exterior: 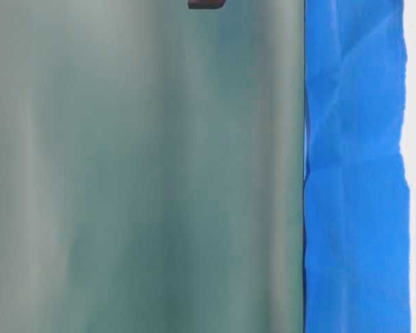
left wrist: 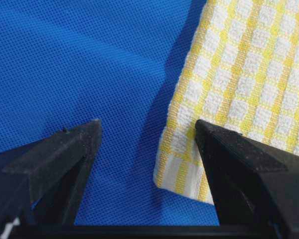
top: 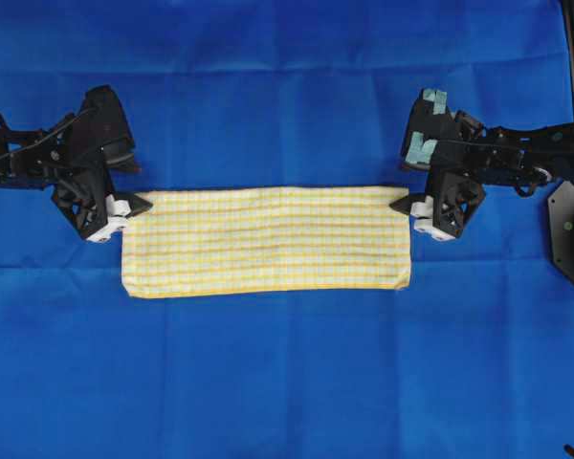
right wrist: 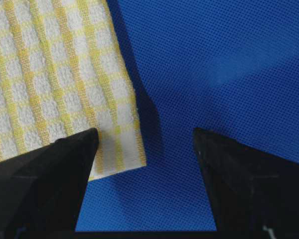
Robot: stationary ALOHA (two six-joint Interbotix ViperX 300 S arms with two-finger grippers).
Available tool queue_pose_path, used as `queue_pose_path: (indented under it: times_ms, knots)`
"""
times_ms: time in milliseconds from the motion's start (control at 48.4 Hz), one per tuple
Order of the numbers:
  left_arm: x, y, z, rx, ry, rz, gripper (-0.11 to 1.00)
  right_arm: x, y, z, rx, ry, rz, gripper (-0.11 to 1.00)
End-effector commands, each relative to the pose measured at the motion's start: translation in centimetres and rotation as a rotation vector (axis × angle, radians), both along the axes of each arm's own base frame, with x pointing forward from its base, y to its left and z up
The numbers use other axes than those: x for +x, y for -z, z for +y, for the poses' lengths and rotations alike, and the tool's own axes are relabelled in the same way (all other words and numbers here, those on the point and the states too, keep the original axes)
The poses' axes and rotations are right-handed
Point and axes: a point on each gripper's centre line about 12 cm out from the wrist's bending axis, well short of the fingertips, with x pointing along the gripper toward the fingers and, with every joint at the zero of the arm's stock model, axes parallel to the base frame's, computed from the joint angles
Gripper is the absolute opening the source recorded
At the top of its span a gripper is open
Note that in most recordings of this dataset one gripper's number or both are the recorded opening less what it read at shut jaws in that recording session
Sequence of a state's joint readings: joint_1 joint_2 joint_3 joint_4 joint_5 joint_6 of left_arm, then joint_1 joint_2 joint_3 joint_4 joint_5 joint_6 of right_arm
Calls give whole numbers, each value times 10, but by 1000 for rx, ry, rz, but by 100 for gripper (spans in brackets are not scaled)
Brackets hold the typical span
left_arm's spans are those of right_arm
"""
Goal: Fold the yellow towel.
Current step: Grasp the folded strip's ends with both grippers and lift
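The yellow towel (top: 266, 239) lies flat on the blue cloth (top: 287, 382) as a long, narrow rectangle of white and yellow checks. My left gripper (top: 137, 203) sits at its far left corner and my right gripper (top: 403, 204) at its far right corner. In the left wrist view the left gripper (left wrist: 147, 130) is open, its right finger (left wrist: 239, 169) over the towel (left wrist: 239, 74) corner and its left finger over blue cloth. In the right wrist view the right gripper (right wrist: 145, 132) is open, its left finger (right wrist: 55, 169) over the towel (right wrist: 50, 74) corner. Neither gripper holds anything.
The blue cloth covers the whole table. A dark frame (top: 569, 210) stands at the right edge. The table-level view is mostly blocked by a blurred grey-green surface (exterior: 145, 173), with a strip of blue cloth (exterior: 353, 173) at the right.
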State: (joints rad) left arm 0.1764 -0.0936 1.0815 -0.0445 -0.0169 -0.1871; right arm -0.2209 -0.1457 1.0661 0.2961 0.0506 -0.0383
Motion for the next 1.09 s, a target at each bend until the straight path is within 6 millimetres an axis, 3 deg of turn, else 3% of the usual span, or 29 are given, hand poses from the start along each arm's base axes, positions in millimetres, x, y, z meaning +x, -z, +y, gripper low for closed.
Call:
queue_pose_path:
  times_ms: [0, 145, 206, 310, 372, 434, 599, 723, 1073]
  knots:
    - [-3, 4, -1, -11, -4, 38, 72, 6, -5, 0, -4, -5, -21, 73]
    - [-2, 3, -2, -23, -2, 81, 65, 4, -4, 1, 0, -11, -5, 61]
    - [0, 1, -3, -28, 3, 104, 52, 4, -4, 1, -4, -21, 0, 48]
    - [7, -4, -7, -28, 34, 130, 25, 4, -4, 1, -5, -27, 4, 15]
    - [10, -8, -10, -26, 51, 137, 9, 4, -5, 1, -6, -29, 3, 4]
    - [12, -12, -10, -21, 60, 135, 1, 5, -5, 1, -7, -30, 3, 3]
    - [17, -23, -4, 7, 82, 105, 2, 8, -11, -2, -14, -22, -21, 3]
    - [21, -42, -1, 18, 80, 66, 2, 8, -25, -7, -16, -10, -48, 3]
    - [15, -113, -4, 40, 85, -67, 2, 1, -108, -12, -83, -58, -173, 3]
